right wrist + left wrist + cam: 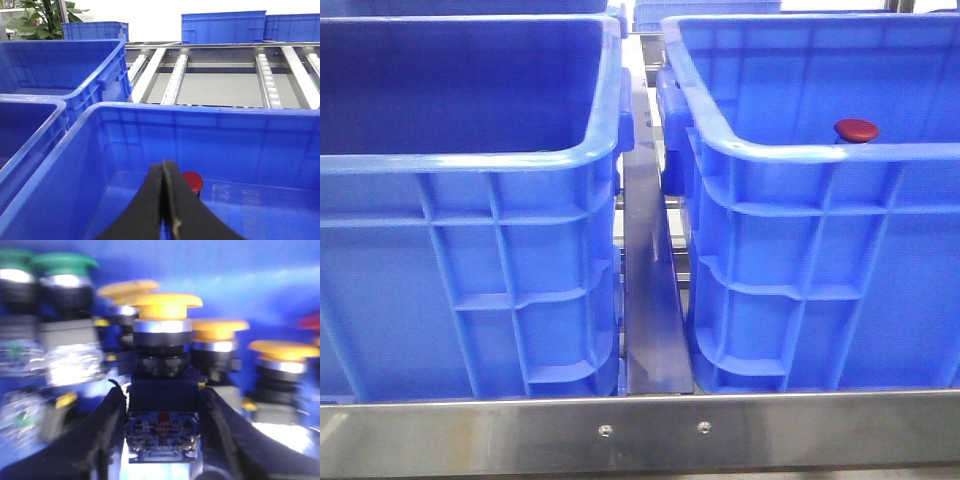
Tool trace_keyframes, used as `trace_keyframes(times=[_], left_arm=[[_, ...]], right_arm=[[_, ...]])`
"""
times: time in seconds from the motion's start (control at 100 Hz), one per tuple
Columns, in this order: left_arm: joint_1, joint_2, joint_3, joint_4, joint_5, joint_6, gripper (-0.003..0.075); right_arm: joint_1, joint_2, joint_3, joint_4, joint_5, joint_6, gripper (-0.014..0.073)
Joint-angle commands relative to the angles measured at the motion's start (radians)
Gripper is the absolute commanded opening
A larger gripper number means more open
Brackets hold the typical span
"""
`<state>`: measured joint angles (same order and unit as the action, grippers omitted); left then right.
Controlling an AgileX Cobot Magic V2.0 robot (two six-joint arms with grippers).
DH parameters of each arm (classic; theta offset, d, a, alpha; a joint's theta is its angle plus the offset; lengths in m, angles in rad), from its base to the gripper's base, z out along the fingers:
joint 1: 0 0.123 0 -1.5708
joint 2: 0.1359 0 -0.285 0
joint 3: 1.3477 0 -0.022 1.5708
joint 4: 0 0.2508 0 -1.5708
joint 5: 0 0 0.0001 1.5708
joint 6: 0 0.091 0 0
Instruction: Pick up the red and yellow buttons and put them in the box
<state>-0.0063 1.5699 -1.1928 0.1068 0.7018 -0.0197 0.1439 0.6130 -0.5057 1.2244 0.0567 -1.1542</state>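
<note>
In the left wrist view my left gripper (161,396) is shut on the dark body of a yellow button (162,304), with one black finger on each side; the picture is blurred. More yellow buttons (220,328) stand close behind it, and a red cap (312,320) shows at the edge. A red button (857,130) lies inside the right-hand box (820,152). My right gripper (164,169) hangs over that box (200,112), shut and empty, with the red button (194,181) just beyond its tips. Neither gripper shows in the front view.
Green-capped buttons (65,262) crowd beside the yellow ones. A second blue crate (470,160) stands on the left, split off by a metal divider (650,300). A steel rail (640,430) runs along the front. Roller conveyor (220,75), more crates (222,27) and a plant (35,17) lie beyond.
</note>
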Motion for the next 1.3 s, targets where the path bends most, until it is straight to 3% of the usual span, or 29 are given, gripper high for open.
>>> trace_keyframes(times=[0.0, 0.16, 0.35, 0.62, 1.03, 1.17, 1.29], left_arm=[[0.002, -0.105, -0.031, -0.025, -0.006, 0.0, -0.0019], [-0.021, -0.225, -0.031, -0.054, 0.043, 0.02, -0.0019], [-0.121, -0.352, -0.029, -0.068, 0.1, 0.027, -0.0019], [-0.379, -0.453, -0.029, -0.113, 0.106, 0.053, -0.0019], [-0.76, -0.455, -0.029, -0.143, 0.042, 0.053, -0.0019], [-0.836, -0.455, -0.029, -0.143, 0.009, 0.053, -0.0019], [-0.868, -0.455, -0.029, -0.143, -0.001, 0.053, -0.0019]], right_arm=[[-0.007, -0.005, -0.026, 0.002, -0.017, -0.006, -0.0068], [-0.007, -0.005, -0.026, 0.002, -0.017, -0.006, -0.0068], [-0.007, -0.005, -0.026, 0.002, -0.017, -0.006, -0.0068], [-0.007, -0.005, -0.026, 0.002, -0.017, -0.006, -0.0068], [-0.007, -0.005, -0.026, 0.023, -0.018, -0.006, -0.0061], [-0.007, -0.005, -0.026, 0.056, -0.017, -0.006, 0.0064], [-0.007, -0.005, -0.026, 0.08, -0.016, -0.006, 0.0299]])
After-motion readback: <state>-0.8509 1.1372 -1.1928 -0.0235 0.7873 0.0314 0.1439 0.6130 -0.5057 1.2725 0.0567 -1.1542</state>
